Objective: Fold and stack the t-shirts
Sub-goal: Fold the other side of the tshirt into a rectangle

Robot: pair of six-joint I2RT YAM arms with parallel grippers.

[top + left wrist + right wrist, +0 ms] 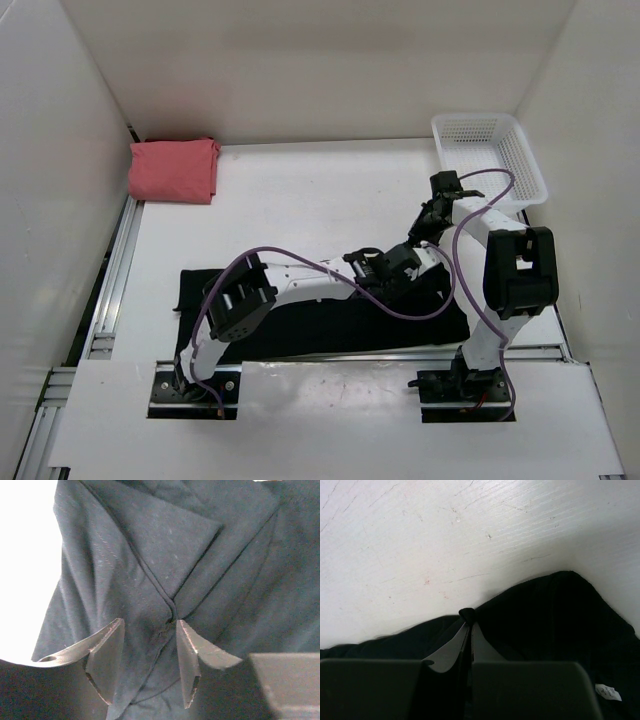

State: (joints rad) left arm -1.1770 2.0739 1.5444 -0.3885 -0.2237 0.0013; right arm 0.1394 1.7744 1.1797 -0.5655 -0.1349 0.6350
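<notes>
Worktop (pixel 300 190) in white is seen from above, and the black t-shirt (pixel 320 330) is spread across its near part, just beyond the 2 arm bases. The salmon pink t-shirt (pixel 173 170) is laid folded in the far left corner, well apart from the black one. The white mesh basket (pixel 485 150) is set at the far right corner. The left end effector (pixel 150 625) is held over creased folds of the black t-shirt, its 2 fingers standing roughly half apart with nothing clamped. The right end effector (pixel 468 622) is closed tight, with a small pinch of the black t-shirt's edge caught at its fingertips. A small white tag (pixel 607 692) is seen on the dark cloth nearby.
</notes>
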